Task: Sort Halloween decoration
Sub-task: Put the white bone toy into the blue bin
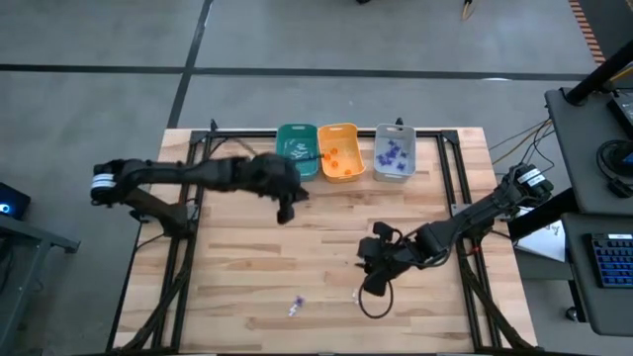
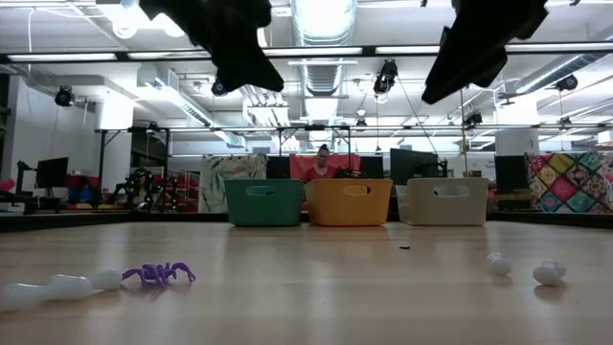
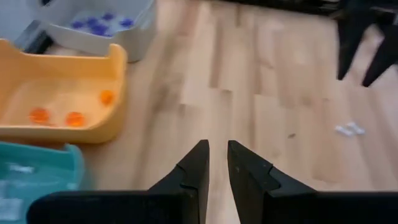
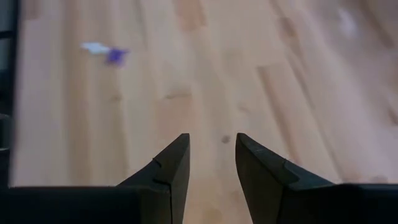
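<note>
high: straight down | low: table-level, facing bins [image 2: 348, 202] | wrists: close over table [image 4: 261, 87]

Undetermined items: we cannot identify the tiny white trinkets [image 2: 522, 267], nor the teal bin's [image 1: 296, 148] contents; both arms are cropped in the low view.

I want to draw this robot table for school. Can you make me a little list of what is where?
Table: light wooden plank table
Bins: teal plastic bin, orange plastic bin, grey plastic bin, side by side at the far edge
Orange bin holds: small orange trinkets
Grey bin holds: small purple trinkets
Loose on table: purple spider trinket, white trinkets
Left gripper: near the teal bin, holding nothing
Right gripper: open, over bare wood
</note>
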`<state>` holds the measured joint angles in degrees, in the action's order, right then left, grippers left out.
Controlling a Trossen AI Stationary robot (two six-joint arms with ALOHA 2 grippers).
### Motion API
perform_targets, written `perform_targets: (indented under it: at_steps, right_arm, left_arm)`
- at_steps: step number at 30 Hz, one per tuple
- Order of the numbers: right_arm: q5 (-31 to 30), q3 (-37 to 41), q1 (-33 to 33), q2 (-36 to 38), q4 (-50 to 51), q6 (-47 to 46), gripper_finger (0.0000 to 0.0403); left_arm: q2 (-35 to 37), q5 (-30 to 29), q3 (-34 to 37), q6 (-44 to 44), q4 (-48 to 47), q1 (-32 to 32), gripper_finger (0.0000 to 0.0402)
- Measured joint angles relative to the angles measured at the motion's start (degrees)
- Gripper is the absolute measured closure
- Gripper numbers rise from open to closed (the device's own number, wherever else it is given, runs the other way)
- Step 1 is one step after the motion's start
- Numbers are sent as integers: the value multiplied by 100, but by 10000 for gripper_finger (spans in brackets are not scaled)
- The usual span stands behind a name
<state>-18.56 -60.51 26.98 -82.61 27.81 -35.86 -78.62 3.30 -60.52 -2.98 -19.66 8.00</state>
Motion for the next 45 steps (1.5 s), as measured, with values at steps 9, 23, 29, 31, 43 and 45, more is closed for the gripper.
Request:
perform_targets:
  at_steps: [9,23,29,31,43,45]
  right_arm:
    - [390,0,127,0,-480,339,284]
    - [550,0,129,0,-1059,432,284]
    - [531,0,127,0,-1425,864,284]
    - [453,5,127,-7,-1559,1081,284]
    - [626,-457,114,-1002,-1275,2001,284]
    - [752,-640,125,-1162,-770,1999,284]
  left_arm:
    - [520,-962,1197,-897,1705,-1298,361]
    - [305,-2936,1906,-1343,3636,-3137,361]
    - [166,-3456,2079,-1359,4210,-3617,361]
    - [125,-3577,2086,-1369,4206,-3722,361]
    - [-163,-3743,2086,-1410,4371,-3857,361]
    - [-163,-3743,2086,-1410,4371,-3857,361]
